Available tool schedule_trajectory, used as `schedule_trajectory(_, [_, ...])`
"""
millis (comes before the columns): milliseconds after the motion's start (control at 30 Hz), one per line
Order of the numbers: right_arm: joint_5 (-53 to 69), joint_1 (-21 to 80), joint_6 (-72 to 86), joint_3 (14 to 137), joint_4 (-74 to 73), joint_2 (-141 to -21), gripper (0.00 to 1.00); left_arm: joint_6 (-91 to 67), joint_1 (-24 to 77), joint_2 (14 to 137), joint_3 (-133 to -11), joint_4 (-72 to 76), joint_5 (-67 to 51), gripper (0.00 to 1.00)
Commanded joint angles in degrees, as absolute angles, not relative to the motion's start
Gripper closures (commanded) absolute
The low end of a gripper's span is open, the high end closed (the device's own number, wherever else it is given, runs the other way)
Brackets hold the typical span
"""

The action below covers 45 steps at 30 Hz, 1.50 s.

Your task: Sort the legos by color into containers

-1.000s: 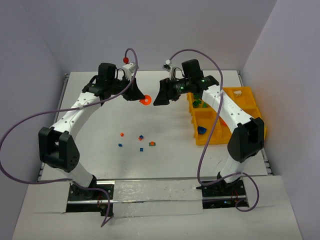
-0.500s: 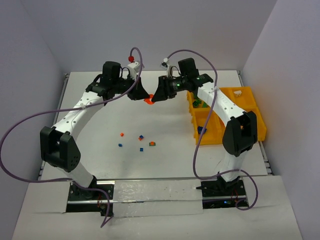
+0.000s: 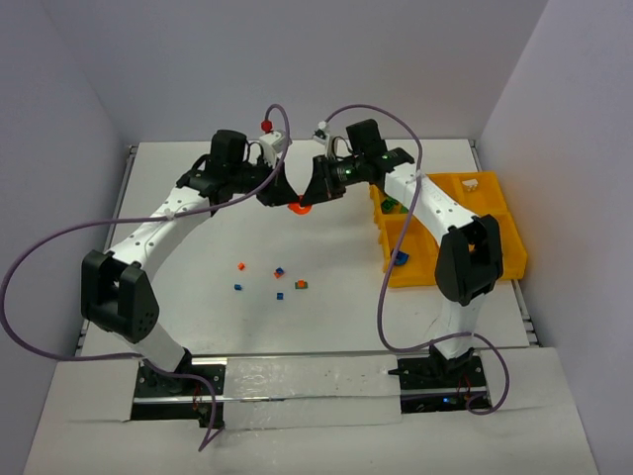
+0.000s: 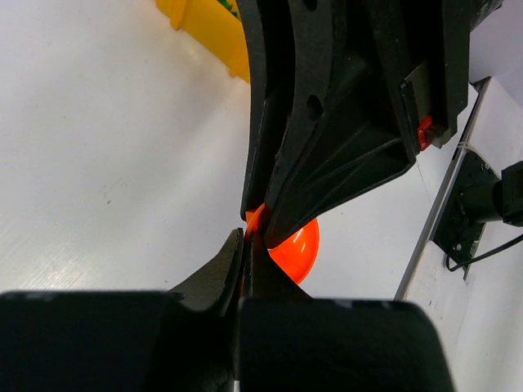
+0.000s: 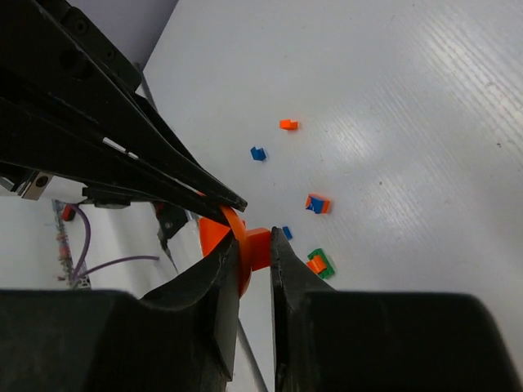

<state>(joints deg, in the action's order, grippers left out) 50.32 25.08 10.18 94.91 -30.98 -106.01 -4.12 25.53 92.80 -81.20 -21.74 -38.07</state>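
Observation:
An orange round dish lego (image 3: 297, 206) hangs above the table's far middle, between both grippers. My left gripper (image 3: 287, 198) is shut on its rim, and in the left wrist view the dish (image 4: 298, 249) shows just past the left gripper (image 4: 245, 237). My right gripper (image 3: 307, 200) comes from the opposite side. In the right wrist view that gripper (image 5: 253, 237) has its jaws pressed on the dish's rim and orange block (image 5: 258, 247). The yellow tray of containers (image 3: 415, 275) stands at the right. Several small legos lie loose on the table, among them a green-orange one (image 3: 301, 284).
Other loose pieces: an orange bit (image 3: 241, 266), blue bits (image 3: 237, 287) (image 3: 279, 295) and a blue-orange brick (image 3: 279, 271). The tray holds green pieces (image 3: 391, 205) and a blue one (image 3: 400, 257). Purple cables loop above both arms.
Both grippers moved toward each other until they met at the dish. The right gripper, open a second ago, has closed onto the orange dish that the left one holds.

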Motion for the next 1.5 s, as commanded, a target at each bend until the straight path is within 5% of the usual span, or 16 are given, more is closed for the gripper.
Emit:
schedule_trajectory(0, [52.3, 26.2, 8.8, 101.2, -29.7, -105.9, 1.00, -3.0, 27.6, 94.8, -88.1, -20.6, -39.1, 1.00])
schedule_trajectory(100, [52.0, 26.2, 7.2, 102.6, -31.3, -105.8, 1.00, -3.1, 27.7, 95.5, -89.8, -21.8, -39.2, 0.87])
schedule_trajectory(167, [51.6, 26.0, 6.1, 102.8, -32.4, -105.4, 1.00, -3.3, 27.6, 95.0, -89.3, -22.0, -38.1, 0.58])
schedule_trajectory(233, [49.9, 25.6, 4.6, 102.0, -33.0, -104.3, 1.00, -3.6, 27.3, 94.1, -88.4, -21.9, -36.0, 0.15])
schedule_trajectory(300, [47.7, 24.4, 2.8, 100.6, -34.6, -102.5, 1.00, -4.3, 26.1, 93.0, -87.4, -21.0, -35.9, 0.02])
schedule_trajectory(467, [43.7, 18.7, -5.3, 93.2, -39.3, -95.8, 1.00, -5.1, 22.6, 89.3, -85.2, -17.4, -36.2, 0.01])
schedule_trajectory(933, [28.7, -18.4, -40.7, 82.9, -65.1, -89.1, 1.00, 3.8, 21.5, 87.6, -79.3, -23.4, -29.5, 0.01])
schedule_trajectory(1467, [12.5, -18.0, -41.0, 76.9, -50.6, -94.5, 0.95, 3.1, 20.0, 89.9, -80.1, -27.0, -25.5, 0.01])
